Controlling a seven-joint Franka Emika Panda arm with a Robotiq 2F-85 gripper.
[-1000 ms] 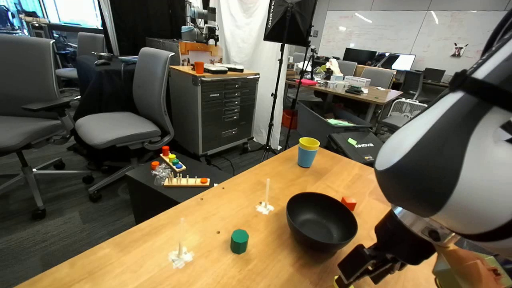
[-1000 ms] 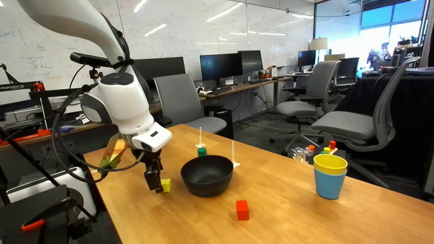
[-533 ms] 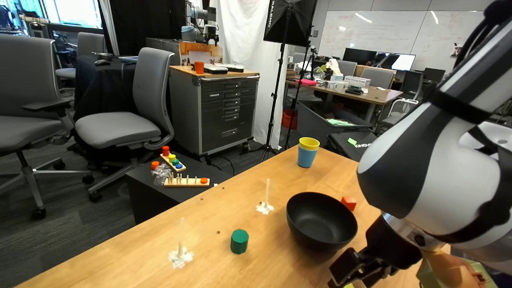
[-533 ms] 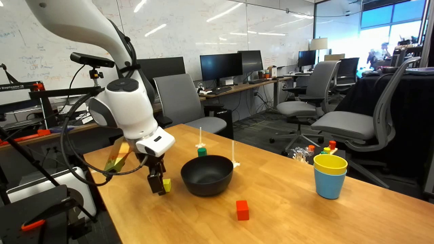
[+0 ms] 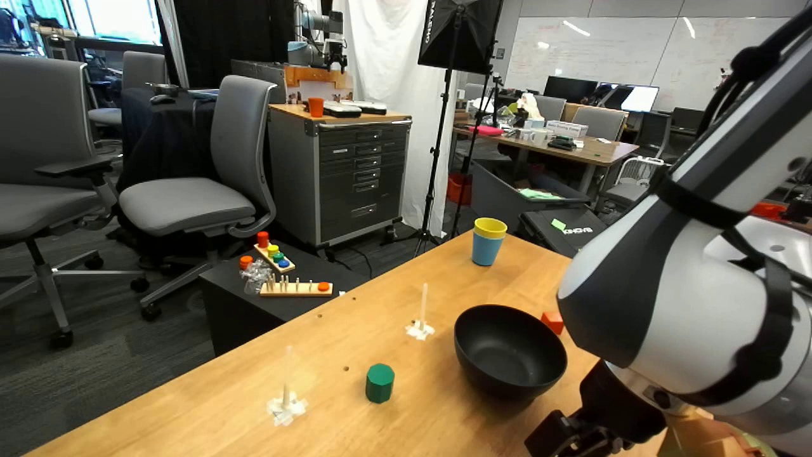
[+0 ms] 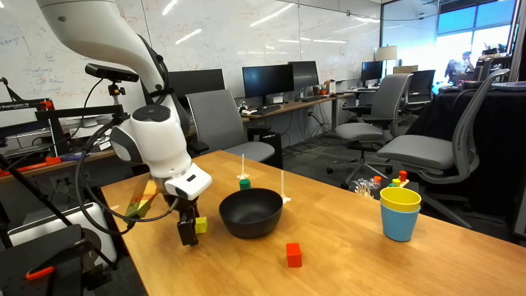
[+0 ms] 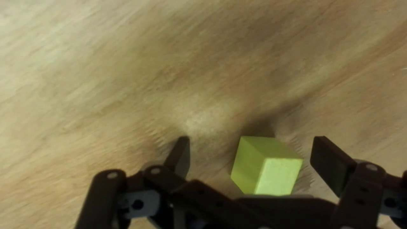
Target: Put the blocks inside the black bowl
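The yellow block (image 7: pixel 270 171) rests on the table between my open fingers in the wrist view, nearer the right finger and touching neither visibly. My gripper (image 7: pixel 250 143) is low over the table; in an exterior view the gripper (image 6: pixel 190 236) stands beside the yellow block (image 6: pixel 201 225). The other exterior view hides that block behind the gripper (image 5: pixel 564 438). The black bowl (image 6: pixel 250 224) stands close by; the bowl (image 5: pixel 495 384) has a bare inside. The green block (image 5: pixel 379 383) (image 6: pixel 245 184), also seen beyond the bowl, and the red block (image 6: pixel 294 255), also here (image 5: pixel 552 322), sit on the table.
Two thin white upright sticks (image 5: pixel 424 308) (image 5: pixel 287 381) are taped to the wooden table (image 5: pixel 222 406). A yellow cup (image 6: pixel 400 199) sits stacked in a blue cup (image 6: pixel 398 224) towards the table's far end. Chairs and a light stand are beyond the table.
My gripper has come down lower beside the yellow block and shifted slightly. In an exterior view the yellow block's visible part has gone out of sight. The bowl and the other blocks have not moved.
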